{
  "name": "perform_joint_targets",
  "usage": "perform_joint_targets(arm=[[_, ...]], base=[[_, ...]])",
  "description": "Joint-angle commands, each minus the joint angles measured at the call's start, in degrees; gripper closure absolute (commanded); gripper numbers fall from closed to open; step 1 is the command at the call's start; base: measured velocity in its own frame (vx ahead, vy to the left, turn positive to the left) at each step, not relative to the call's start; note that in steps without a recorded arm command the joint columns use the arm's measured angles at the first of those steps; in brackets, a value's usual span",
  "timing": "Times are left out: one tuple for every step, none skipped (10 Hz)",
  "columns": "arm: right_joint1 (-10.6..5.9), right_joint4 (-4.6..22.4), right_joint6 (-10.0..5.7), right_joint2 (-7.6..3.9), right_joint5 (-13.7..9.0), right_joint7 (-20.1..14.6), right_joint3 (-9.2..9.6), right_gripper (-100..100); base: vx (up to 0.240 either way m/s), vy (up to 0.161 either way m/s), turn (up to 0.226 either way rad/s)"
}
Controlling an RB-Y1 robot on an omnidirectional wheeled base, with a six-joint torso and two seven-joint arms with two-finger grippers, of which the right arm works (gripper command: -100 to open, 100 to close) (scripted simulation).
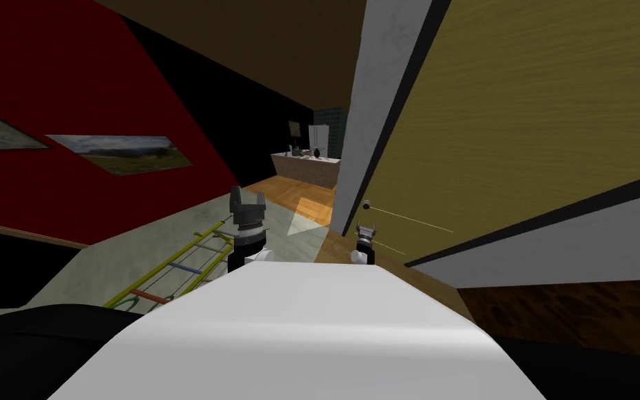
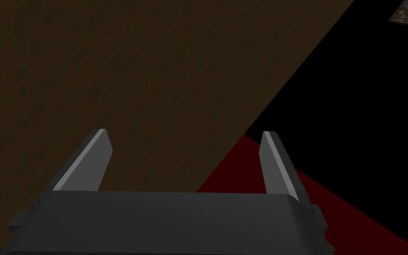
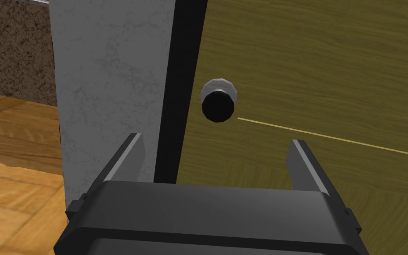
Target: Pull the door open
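Observation:
An olive wood-grain door (image 1: 520, 118) fills the right of the head view, with a small round knob (image 1: 366, 204) near its left edge. My right gripper (image 1: 366, 229) is just below the knob and short of it. Seen from the right wrist, the knob (image 3: 217, 100) is dark with a grey collar, and it sits ahead of my open right gripper (image 3: 216, 148), apart from both fingers (image 3: 130, 152). A dark gap separates the door (image 3: 322, 66) from a grey frame post (image 3: 110, 79). My left gripper (image 1: 248, 201) is raised to the left and stands open (image 2: 183, 141).
A grey door frame (image 1: 371, 118) stands left of the door. A red wall with pictures (image 1: 69, 104) runs along the left. A yellow ladder-like rack (image 1: 173, 267) lies on the floor by my left arm. A counter (image 1: 306, 167) stands far ahead on wooden floor.

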Motion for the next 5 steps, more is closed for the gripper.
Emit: perform_joint_targets(arm=[[-0.38, 1.89, -0.34, -0.15, -1.58, -1.93, 0.22, -100], [-0.76, 3.08, -0.61, -0.24, -2.24, -2.82, 0.33, -100], [-1.14, 4.28, -0.88, -0.34, -2.89, -3.70, 0.44, -100], [-1.52, 5.47, -1.15, -0.43, -3.55, -4.58, 0.55, -100], [-1.89, 6.63, -1.41, -0.53, -4.19, -5.44, 0.66, -100]], base=[[0.117, -0.078, 0.112], [0.099, -0.076, 0.059], [0.085, -0.062, 0.056], [0.082, -0.056, 0.069], [0.082, -0.062, 0.062]])
